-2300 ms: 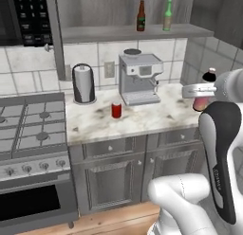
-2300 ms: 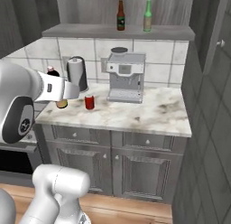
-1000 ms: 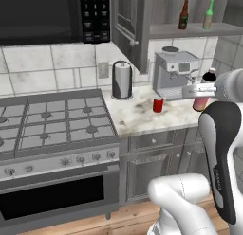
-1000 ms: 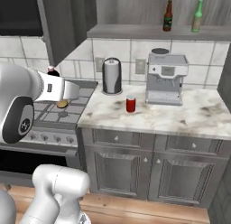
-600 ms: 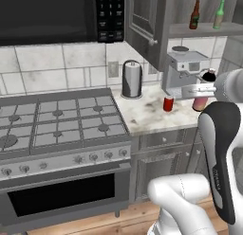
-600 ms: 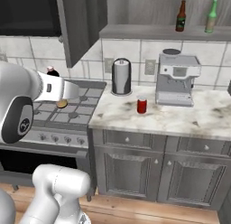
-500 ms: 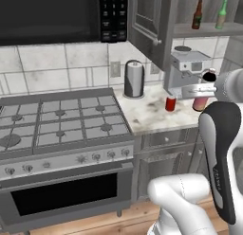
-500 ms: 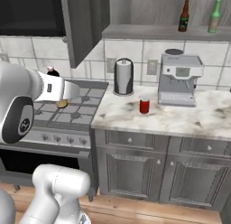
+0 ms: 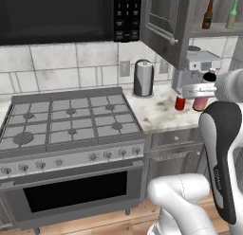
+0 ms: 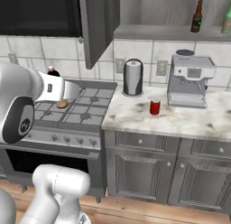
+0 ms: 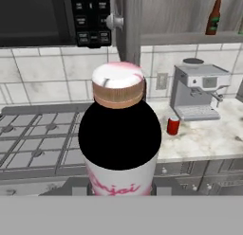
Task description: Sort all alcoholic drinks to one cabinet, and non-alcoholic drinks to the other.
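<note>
**Pink bottle held in the air beside the coffee machine's counter**

The gas stove point(image 9: 71, 120) stands left of the coffee machine point(image 10: 189, 81), under a black microwave point(image 9: 61, 16). The marble counter point(image 10: 180, 117) carries the coffee machine, with a steel canister point(image 10: 132, 77) further left on it, by the stove. Above the coffee machine runs the open cabinet's shelf point(image 10: 158, 32), its dark door point(image 10: 97, 24) swung out to the left. On that shelf, over the machine, stands the brown beer bottle point(image 10: 196, 16) with the green beer bottle point(image 9: 231, 14) just right of it. The red soda can point(image 10: 154, 107) sits on the counter just in front and left of the machine. The gripper point(image 9: 199, 93) pinches the pink bottle point(image 11: 119, 134) between its fingers, upright, off the counter, near the can.
</note>
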Robot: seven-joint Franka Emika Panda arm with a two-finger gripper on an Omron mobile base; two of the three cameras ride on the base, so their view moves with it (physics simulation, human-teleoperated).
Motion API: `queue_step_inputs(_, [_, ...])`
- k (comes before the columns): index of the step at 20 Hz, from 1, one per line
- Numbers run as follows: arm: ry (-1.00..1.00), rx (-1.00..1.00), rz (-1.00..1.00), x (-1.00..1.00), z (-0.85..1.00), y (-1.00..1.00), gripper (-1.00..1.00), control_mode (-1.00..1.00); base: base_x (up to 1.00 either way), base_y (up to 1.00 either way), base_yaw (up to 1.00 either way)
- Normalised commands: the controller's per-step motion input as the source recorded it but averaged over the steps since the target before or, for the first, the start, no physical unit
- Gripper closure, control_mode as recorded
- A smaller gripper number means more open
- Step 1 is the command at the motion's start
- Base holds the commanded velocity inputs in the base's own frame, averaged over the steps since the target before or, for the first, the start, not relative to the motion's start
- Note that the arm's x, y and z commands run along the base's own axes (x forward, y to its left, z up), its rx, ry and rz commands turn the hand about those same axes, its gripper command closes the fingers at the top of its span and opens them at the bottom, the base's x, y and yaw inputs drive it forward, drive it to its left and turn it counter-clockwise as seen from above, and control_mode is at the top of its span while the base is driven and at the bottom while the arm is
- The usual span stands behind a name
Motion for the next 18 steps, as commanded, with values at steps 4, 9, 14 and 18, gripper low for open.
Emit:
queue_step_inputs(4, [0.00,0.00,0.00,0.00,0.00,0.00,1.00,1.00,-0.14,0.60,0.00])
queue_step_inputs(9, [0.00,0.00,0.00,0.00,0.00,0.00,1.00,1.00,-0.13,0.62,0.00])
queue_step_inputs(14, [0.00,0.00,0.00,0.00,0.00,0.00,1.00,1.00,-0.13,0.62,0.00])
queue_step_inputs(18, [0.00,0.00,0.00,0.00,0.00,0.00,1.00,1.00,-0.12,0.62,0.00])
